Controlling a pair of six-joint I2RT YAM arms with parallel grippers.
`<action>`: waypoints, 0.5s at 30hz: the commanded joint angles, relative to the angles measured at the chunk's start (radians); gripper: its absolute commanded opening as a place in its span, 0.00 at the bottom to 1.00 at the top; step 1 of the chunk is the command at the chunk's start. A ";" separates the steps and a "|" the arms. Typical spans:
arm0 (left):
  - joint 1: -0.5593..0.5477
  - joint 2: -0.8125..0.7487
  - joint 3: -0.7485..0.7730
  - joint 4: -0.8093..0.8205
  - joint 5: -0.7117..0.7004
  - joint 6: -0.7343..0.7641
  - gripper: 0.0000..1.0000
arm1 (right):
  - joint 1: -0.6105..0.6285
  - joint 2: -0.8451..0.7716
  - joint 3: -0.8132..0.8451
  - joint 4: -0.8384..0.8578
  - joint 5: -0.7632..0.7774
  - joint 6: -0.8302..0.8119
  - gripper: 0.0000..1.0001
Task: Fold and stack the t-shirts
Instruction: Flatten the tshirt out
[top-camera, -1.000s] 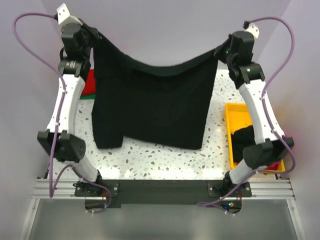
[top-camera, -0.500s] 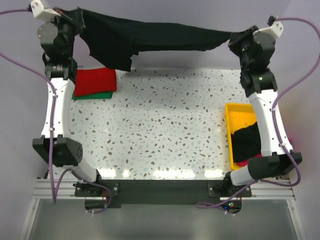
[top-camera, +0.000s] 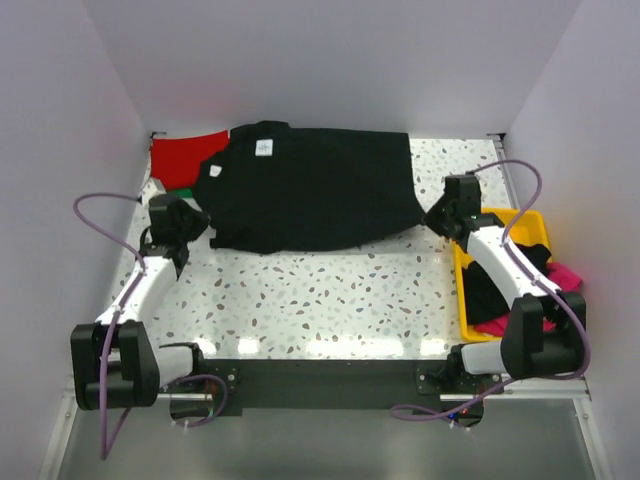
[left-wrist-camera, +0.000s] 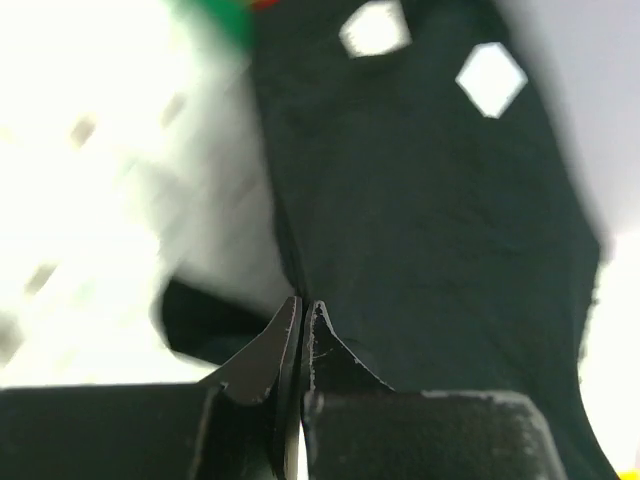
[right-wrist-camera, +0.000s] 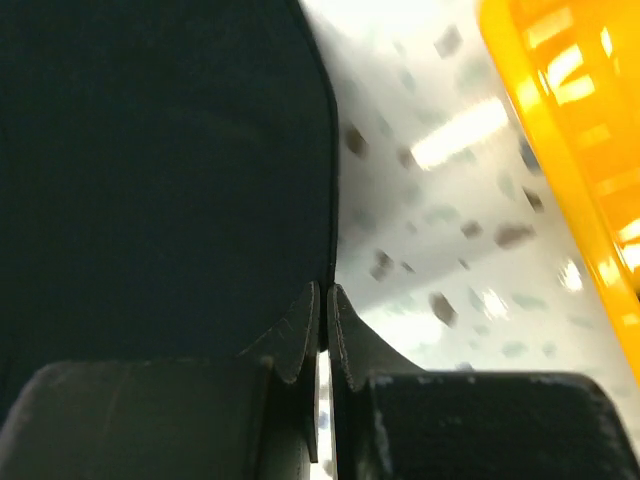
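Bases of both arms sit at the near edge of the speckled table (top-camera: 330, 290), and we see each arm stretched low across it toward a near corner of the spread cloth. The left gripper (top-camera: 203, 231) is lowering the near left corner of the black shirt (top-camera: 320, 190). From the left wrist, its fingertips (left-wrist-camera: 272, 345) are pressed together with only a hairline between them, and the shirt's edge runs straight into that line, so we read the jaws as clenched on the cloth. The right gripper (top-camera: 436, 214) is lowering the shirt's near right corner, and the right wrist view shows the same: fingertips (right-wrist-camera: 298, 335) squeezed tight, the dark edge of the shirt ending where they meet. Just beside that arm, along the right side of the table, stands a yellow tray (top-camera: 464, 300) holding a second black shirt (top-camera: 488, 290) and a pink shirt (top-camera: 566, 276), both crumpled. Farther out, the black shirt is being laid down across the far half of the table, collar toward the left, with a small white label (top-camera: 264, 147) at the neck. Past its left end, in the far left corner, a red shirt (top-camera: 182, 157) lies partly under it, and a sliver of a green shirt (left-wrist-camera: 225, 12) shows at the red one's near edge.
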 joint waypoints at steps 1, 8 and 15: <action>0.003 -0.095 -0.104 -0.063 -0.056 -0.056 0.00 | -0.002 -0.047 -0.086 -0.037 -0.030 0.009 0.00; 0.003 -0.225 -0.219 -0.200 -0.114 -0.036 0.06 | -0.002 -0.093 -0.297 -0.063 -0.050 -0.016 0.00; 0.003 -0.444 -0.280 -0.350 -0.131 -0.017 0.07 | -0.002 -0.217 -0.368 -0.144 -0.021 -0.028 0.00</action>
